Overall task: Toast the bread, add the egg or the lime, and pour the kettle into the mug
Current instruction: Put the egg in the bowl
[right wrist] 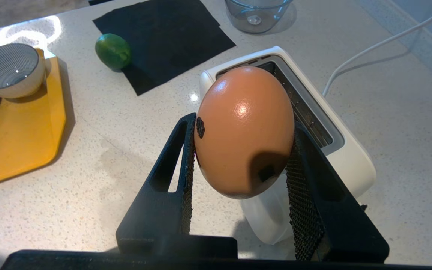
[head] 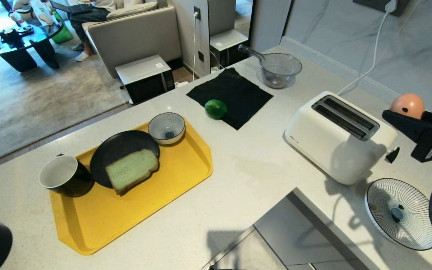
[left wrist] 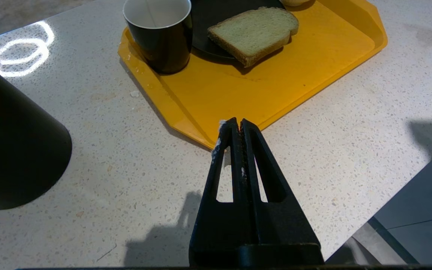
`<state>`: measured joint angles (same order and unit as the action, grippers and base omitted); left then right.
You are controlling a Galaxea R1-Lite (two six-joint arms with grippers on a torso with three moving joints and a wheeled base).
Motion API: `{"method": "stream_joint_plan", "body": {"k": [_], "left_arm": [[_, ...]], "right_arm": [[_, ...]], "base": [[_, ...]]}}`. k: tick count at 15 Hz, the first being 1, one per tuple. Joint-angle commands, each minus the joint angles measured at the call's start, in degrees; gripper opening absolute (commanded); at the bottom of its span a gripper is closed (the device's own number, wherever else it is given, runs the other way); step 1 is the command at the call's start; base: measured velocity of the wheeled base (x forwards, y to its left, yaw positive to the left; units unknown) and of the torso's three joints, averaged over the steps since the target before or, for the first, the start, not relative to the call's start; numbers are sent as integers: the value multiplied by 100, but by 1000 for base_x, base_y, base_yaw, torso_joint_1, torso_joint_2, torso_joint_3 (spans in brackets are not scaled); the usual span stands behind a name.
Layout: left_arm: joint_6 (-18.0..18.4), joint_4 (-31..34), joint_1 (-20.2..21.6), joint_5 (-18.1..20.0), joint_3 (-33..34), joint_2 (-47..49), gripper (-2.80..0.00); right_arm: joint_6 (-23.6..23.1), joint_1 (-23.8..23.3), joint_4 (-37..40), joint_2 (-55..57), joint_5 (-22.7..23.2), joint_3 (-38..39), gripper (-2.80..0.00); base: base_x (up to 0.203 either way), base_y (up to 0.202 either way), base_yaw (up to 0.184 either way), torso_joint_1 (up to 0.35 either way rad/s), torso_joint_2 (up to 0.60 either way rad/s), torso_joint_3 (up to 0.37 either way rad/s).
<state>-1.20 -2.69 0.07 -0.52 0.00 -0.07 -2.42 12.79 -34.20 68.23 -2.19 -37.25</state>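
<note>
My right gripper [right wrist: 244, 123] is shut on the pinkish-orange egg [right wrist: 244, 131], which it holds in the air beside and above the white toaster [head: 336, 135]. In the head view the egg [head: 408, 105] shows at the far right. The pale green bread [head: 131, 170] lies on a black plate [head: 107, 152] on the yellow tray [head: 178, 168], and the black mug [head: 64, 176] stands at the tray's left end. The lime [head: 216, 108] rests at the edge of a black cloth [head: 234, 93]. The black kettle [left wrist: 13, 150] stands left of my shut, empty left gripper [left wrist: 237, 123], which hovers by the tray's near corner.
A striped bowl [head: 166, 128] sits on the tray's far side. A striped plate [head: 401, 213] lies in front of the toaster, and a clear jug [head: 278, 69] stands right of the cloth. The toaster's white cord [head: 373, 56] runs up the wall. The counter drops off at a grey cut-out [head: 294, 232].
</note>
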Motion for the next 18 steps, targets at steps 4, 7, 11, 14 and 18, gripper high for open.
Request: {"method": "stream_joint_plan", "body": {"k": [4,7,11,14,18], "left_arm": [[-4,-3,1,-1,97,-10,-280],[-12,-3,1,-1,97,-10,-280],[-5,-3,1,-1,97,-10,-280],[-12,-3,1,-1,97,-10,-280],[-3,-3,1,-1,97,-10,-280]], "right_arm": [[-13,4,-17,-154,0,69,-280],[-13,4,-17,-237,4,69,-280],[-12,4,-17,-240,8,130,-280],[-4,4,-17,-239,8,154,-280],[-4,4,-25,-240,118,281,-280]], "base": [[0,0,0,0,0,0],[0,0,0,0,0,0],[-2,-3,40,1,2,2],[1,-7,173,5,2,1],[0,-6,158,0,3,0]]}}
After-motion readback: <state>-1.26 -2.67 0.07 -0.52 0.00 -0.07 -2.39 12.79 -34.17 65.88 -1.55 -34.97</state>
